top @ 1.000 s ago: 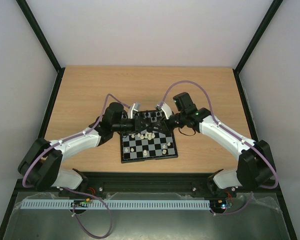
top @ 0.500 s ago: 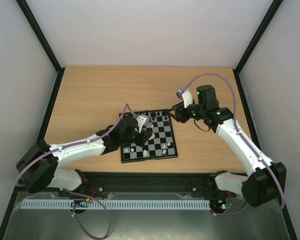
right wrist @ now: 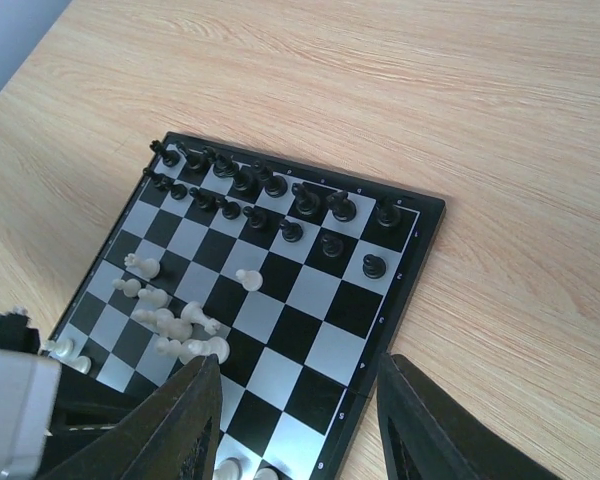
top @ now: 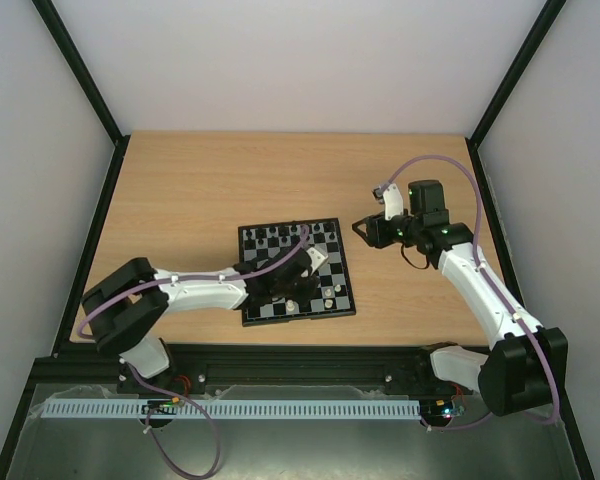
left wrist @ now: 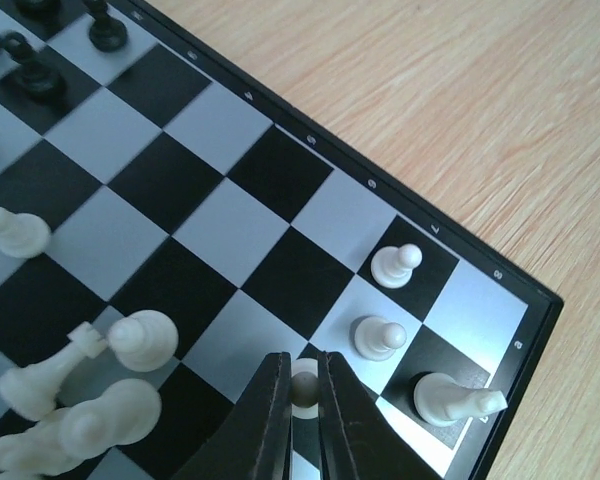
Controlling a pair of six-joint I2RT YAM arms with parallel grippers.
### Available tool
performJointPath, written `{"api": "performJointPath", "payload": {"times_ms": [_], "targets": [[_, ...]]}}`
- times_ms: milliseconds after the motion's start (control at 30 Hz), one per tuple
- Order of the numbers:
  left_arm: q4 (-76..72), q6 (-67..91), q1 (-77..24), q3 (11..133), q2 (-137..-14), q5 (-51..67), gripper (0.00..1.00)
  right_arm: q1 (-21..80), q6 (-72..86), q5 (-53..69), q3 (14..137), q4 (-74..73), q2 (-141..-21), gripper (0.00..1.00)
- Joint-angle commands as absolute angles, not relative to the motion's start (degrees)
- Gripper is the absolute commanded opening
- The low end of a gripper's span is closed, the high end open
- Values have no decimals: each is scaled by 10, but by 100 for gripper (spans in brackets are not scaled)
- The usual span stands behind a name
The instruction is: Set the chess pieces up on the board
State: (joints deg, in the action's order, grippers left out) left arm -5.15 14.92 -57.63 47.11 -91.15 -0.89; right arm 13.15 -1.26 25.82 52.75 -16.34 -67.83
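As the left gripper point(left wrist: 302, 360) pinches it, a round-topped cream piece point(left wrist: 303, 388) shows.

Robot lab test cell. Wood table point(top: 180, 190) boxed in by plain white panels point(top: 300, 60) on black frame posts point(top: 80, 72). Two arms point(top: 475, 280) bolted to a rail point(top: 300, 352) at its near edge, purple cables point(top: 467, 180), slotted cable duct point(top: 280, 409) in front.

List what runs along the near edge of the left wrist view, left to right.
toppled cream pieces → left gripper, shut on a cream pawn → standing pawn → cream piece by the edge → board corner → table
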Motion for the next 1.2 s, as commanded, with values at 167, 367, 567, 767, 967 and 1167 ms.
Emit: {"api": "performJointPath", "payload": {"times_ms": [167,367,567,767,967,1167], "targets": [[-54,116,-595,506,-965,-20,8,129,-18,256,515,-157,-672,44],[-49,115,-599,508,-973,-17,7,129,-22,257,514,-158,-677,44],[-36,117,-606,497,-962,-23,7,129,-22,261,515,-159,-679,44],[-29,123,-612,485,-950,-32,6,129,-23,266,515,-161,-681,44],[-29,127,-614,476,-950,-37,6,129,-24,267,514,-161,-681,44],[-30,130,-614,473,-949,-46,6,129,-26,271,514,-161,-684,44]]}}
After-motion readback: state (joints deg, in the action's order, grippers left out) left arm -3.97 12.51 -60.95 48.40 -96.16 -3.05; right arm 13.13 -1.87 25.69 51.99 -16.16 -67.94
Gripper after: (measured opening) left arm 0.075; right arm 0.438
